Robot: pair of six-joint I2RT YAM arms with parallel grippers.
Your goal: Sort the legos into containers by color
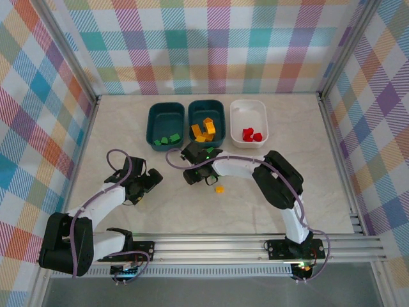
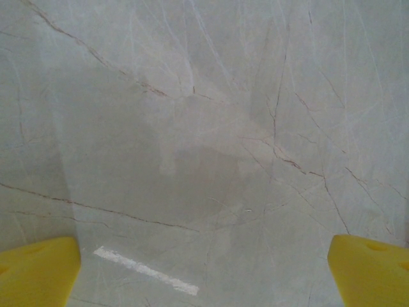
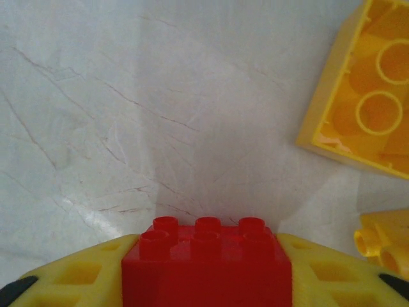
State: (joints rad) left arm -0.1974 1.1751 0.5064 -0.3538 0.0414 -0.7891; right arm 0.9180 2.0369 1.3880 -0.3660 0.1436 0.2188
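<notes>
The right gripper (image 3: 206,284) pinches a red brick (image 3: 208,256) between its yellow fingers (image 3: 332,275), studs up, just above the marble table (image 3: 128,128). A yellow brick (image 3: 364,96) lies nearby, underside up. From above, the arm covers that grip, but the bins show: left teal bin (image 1: 153,115) with green bricks, middle teal bin (image 1: 206,102) with yellow ones, white bin (image 1: 249,102) with red. The left gripper (image 2: 204,268) hangs spread wide over bare table.
</notes>
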